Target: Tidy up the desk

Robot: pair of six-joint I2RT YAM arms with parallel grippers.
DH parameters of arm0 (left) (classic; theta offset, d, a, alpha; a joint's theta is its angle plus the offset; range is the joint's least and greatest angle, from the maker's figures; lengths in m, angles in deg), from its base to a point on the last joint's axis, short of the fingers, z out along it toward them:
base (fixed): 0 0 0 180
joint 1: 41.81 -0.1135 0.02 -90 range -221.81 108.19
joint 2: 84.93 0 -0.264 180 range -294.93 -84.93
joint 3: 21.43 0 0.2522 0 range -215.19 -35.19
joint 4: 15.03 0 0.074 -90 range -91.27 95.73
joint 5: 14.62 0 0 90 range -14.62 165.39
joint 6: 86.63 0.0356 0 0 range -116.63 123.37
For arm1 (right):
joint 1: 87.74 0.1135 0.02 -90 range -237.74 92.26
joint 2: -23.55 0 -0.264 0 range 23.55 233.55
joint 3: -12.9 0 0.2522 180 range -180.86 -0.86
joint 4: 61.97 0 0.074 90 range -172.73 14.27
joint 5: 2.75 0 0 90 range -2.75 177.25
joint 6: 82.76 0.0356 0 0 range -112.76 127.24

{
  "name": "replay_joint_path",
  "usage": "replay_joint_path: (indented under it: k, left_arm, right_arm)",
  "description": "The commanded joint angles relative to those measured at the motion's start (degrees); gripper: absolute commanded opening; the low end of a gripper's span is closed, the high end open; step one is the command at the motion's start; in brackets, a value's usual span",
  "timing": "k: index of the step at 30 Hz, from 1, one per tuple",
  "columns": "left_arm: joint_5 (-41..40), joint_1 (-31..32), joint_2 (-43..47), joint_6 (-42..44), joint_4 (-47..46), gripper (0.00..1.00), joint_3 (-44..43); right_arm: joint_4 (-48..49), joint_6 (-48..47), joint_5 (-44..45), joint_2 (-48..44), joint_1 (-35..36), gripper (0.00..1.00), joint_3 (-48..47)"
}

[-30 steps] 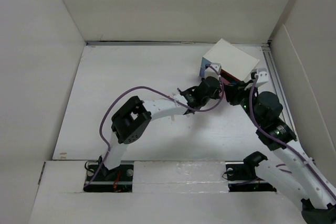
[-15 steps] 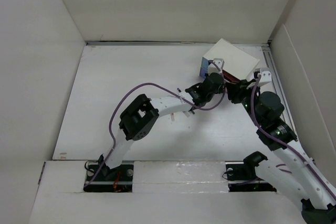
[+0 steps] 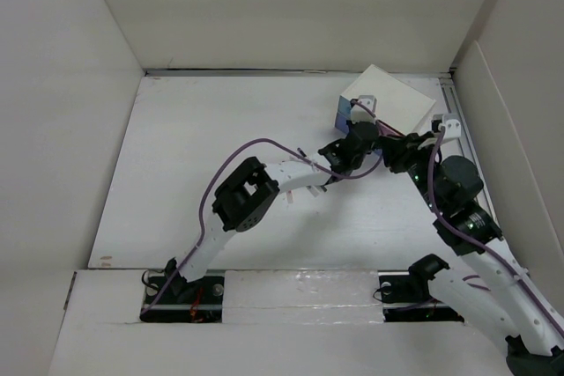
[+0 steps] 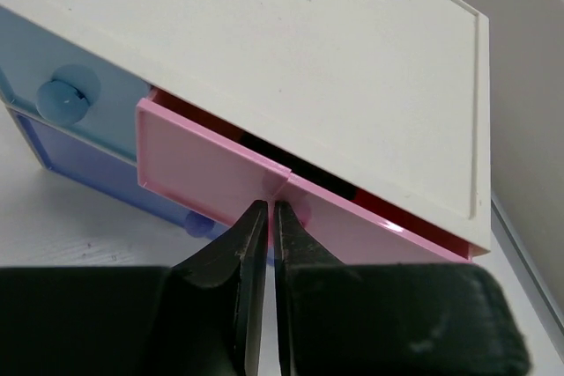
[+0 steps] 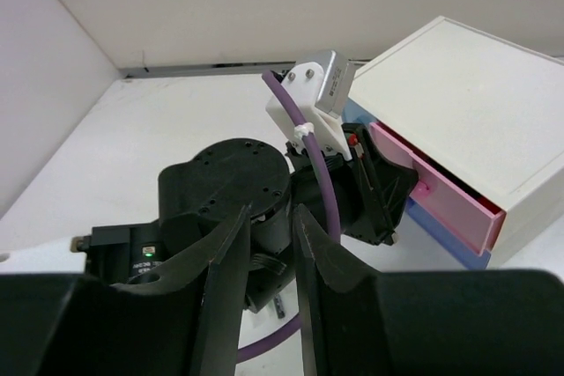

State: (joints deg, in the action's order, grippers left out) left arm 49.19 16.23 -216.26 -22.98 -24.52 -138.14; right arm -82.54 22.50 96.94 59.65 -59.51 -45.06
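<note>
Desk: white tabletop, spreading left to right between panel walls; likely rigid and slick, not for gripping.
Left gripper: fingers pressing together at the pink drawer, which is standing ajar.
Drawer box: sitting far right; probably light and sliding easily, with the drawer front offering the hold.
Right gripper: hovering with fingers apart, carrying nothing.

light: bright, even, diffuse | shadows: soft, faint | focus: wrist views slightly soft
</note>
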Motion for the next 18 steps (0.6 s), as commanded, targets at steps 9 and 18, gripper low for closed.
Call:
replay_joint_path:
  k: [9, 18]
  left_arm:
    - [-3.69, -0.03, -3.67, 1.56, -6.46, 0.15, -5.94]
    - [-4.73, -0.03, 16.40, 2.53, -19.81, 0.55, 22.56]
  right_arm:
    - [4.87, 0.29, -0.20, -1.20, 0.51, 0.32, -3.52]
    - [4.96, -0.15, 1.64, -1.56, 0.51, 0.32, -3.34]
